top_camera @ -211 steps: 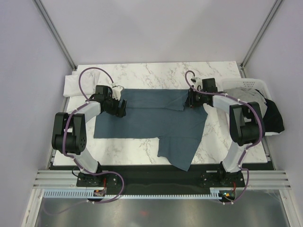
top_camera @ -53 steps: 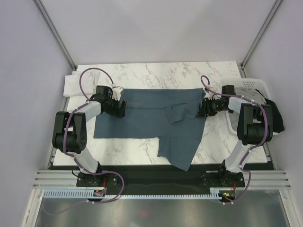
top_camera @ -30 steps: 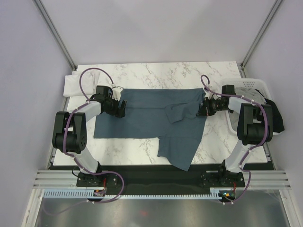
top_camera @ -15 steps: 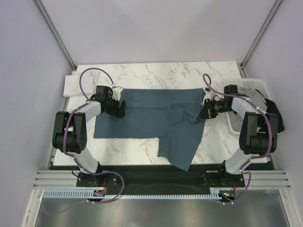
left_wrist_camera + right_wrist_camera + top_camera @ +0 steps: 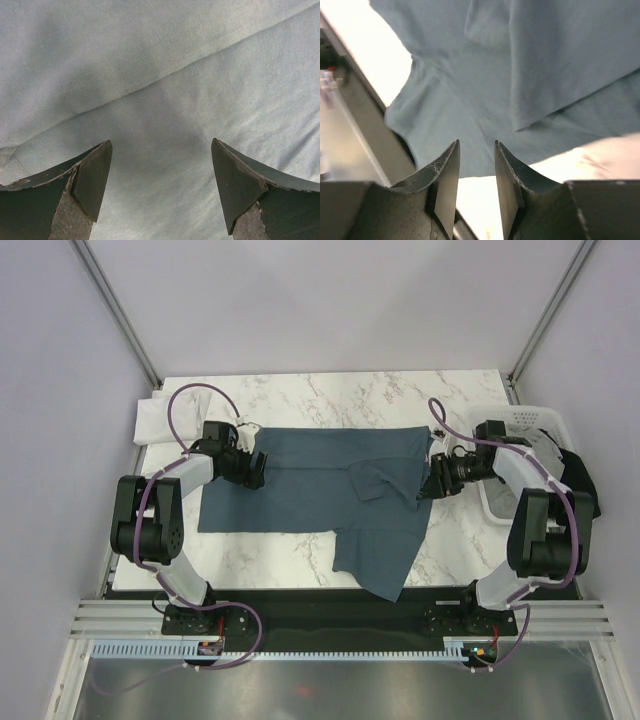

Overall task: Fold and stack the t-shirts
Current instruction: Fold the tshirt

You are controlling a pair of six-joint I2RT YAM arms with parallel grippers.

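Observation:
The dark slate-blue t-shirt (image 5: 300,490) lies spread on the marble table (image 5: 330,395), with a crumpled flap right of its middle and a part hanging toward the front edge. My left gripper (image 5: 256,468) is open and rests over the shirt's left edge; in the left wrist view, cloth (image 5: 160,75) fills the gap between its wide-apart fingers (image 5: 92,175). My right gripper (image 5: 431,484) is at the shirt's right edge, narrowly open and empty. In the right wrist view its tips (image 5: 476,142) show just inside the cloth's edge (image 5: 520,65). A white t-shirt (image 5: 152,420) lies folded at the far left.
The white slatted basket (image 5: 520,420) stands at the right edge, with light grey cloth (image 5: 545,445) and a black t-shirt (image 5: 582,485) draped over it. Bare marble lies behind the shirt and at the front left.
Over the earlier frames, my right gripper pulled the shirt's far right part out to the right and let go. It has since shifted slightly nearer along the right edge. The left arm has not moved.

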